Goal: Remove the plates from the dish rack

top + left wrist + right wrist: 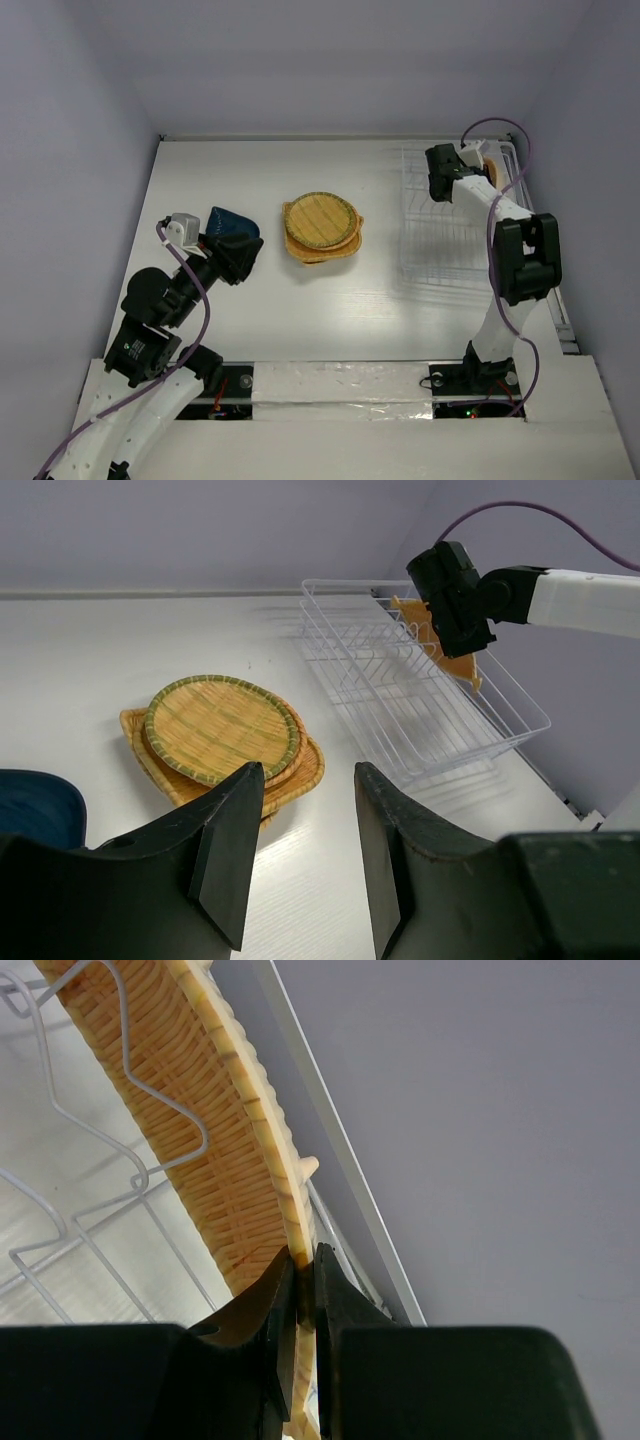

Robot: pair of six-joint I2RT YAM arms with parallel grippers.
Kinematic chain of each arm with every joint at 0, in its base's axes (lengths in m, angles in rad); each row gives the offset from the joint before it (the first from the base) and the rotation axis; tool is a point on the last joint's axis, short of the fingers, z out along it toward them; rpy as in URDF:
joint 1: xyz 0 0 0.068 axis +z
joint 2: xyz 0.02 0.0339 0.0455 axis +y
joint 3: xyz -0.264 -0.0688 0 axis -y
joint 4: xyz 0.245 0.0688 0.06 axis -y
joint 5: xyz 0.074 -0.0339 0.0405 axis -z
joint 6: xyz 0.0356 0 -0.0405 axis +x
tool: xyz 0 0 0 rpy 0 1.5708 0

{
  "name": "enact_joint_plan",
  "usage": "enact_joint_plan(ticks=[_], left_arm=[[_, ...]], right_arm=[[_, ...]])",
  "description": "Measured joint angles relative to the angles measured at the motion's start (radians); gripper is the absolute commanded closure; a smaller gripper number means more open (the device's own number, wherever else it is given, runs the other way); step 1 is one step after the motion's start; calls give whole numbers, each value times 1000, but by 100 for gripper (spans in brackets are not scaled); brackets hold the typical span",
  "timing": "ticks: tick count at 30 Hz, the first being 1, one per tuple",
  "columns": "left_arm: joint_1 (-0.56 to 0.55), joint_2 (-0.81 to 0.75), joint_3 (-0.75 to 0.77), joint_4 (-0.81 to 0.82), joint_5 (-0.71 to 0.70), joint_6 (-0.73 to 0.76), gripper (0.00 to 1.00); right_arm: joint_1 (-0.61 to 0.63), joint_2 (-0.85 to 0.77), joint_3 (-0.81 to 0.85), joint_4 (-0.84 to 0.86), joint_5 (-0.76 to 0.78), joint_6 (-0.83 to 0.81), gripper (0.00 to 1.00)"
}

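The dish rack (450, 225), made of thin pale bars, stands at the right of the table and also shows in the left wrist view (400, 695). One woven orange-tan plate (190, 1120) stands on edge at the rack's far right end (491, 171). My right gripper (303, 1260) is shut on that plate's rim (476, 163). A stack of orange-tan plates (322, 231), with a round green-rimmed one on top (220, 728), lies mid-table. The dark blue plate (232, 226) lies left of the stack. My left gripper (307, 780) is open and empty beside the blue plate (40, 808).
White walls close the table at the back and both sides. The rack sits close to the right wall and the table's right edge (560, 320). A purple cable (500, 125) loops over the right arm.
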Motion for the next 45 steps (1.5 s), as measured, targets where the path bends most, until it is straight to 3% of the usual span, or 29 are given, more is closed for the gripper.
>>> enact_joint_plan(ticks=[9,22,29,34,39,45], left_arm=[[0,5,0,0,0,0,61],[0,6,0,0,1,0,61],[0,6,0,0,2,0,61],[0,6,0,0,2,0,61],[0,6,0,0,0,0,61],[0,7,0,-1,-13,0,59]], right_arm=[[38,33,1,146,79,-154,100],[44,108,2,284,175,-193,100],[44,105,87,187,162,-114,100],[55,-39,118,113,58,2,100],[117,-306,96,101,-163,101,100],[244,-475,85,137,-613,219,100]])
